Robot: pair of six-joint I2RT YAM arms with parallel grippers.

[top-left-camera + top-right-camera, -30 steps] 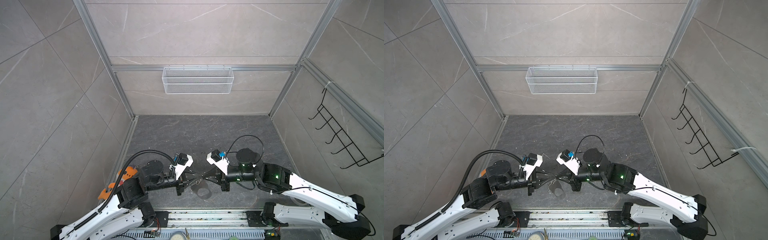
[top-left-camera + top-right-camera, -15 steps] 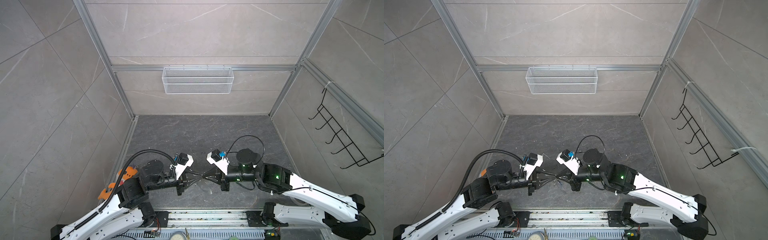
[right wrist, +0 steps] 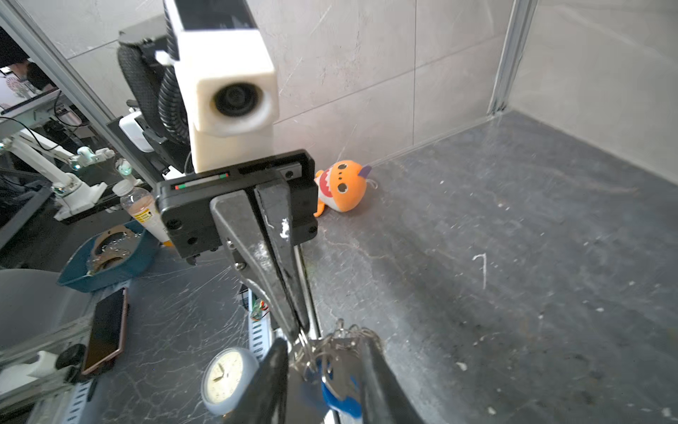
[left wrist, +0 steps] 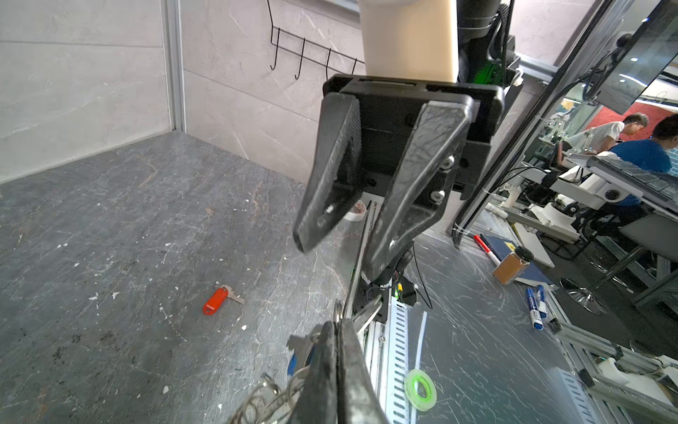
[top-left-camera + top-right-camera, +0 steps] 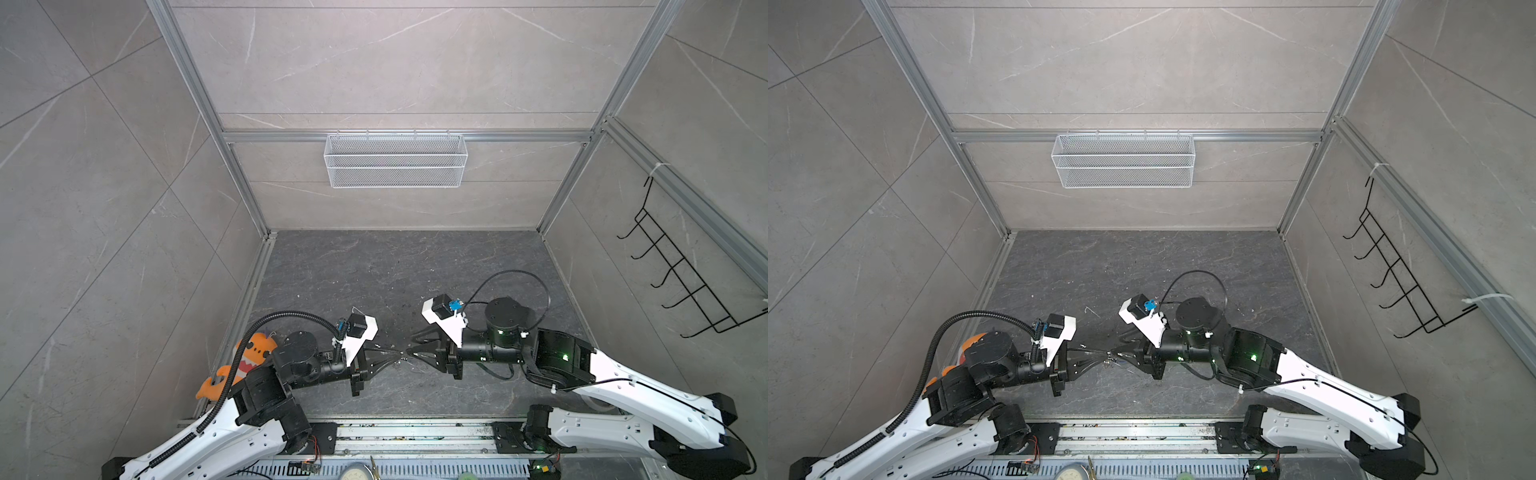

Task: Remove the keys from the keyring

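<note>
My left gripper (image 4: 337, 326) is shut on the keyring (image 4: 337, 310). A metal ring sticks out past its tips, and the silver chain (image 4: 264, 400) hangs beside the fingers. A key with a blue tag (image 3: 337, 396) hangs on that bundle, between the parted fingers of my open right gripper (image 3: 323, 345). I cannot tell whether those fingers touch it. The key with the red tag (image 4: 216, 299) lies alone on the dark floor. In both top views the left gripper (image 5: 399, 354) and the right gripper (image 5: 410, 348) meet tip to tip near the front middle.
An orange shark plush (image 5: 249, 357) lies against the left wall behind the left arm. A white wire basket (image 5: 395, 160) hangs on the back wall and a black hook rack (image 5: 681, 274) on the right wall. The metal rail (image 5: 415, 432) runs along the front edge.
The right gripper's jaws have parted from shut. The grey loop that hung under the fingertips a second ago no longer shows there. Both arms have hardly moved.
</note>
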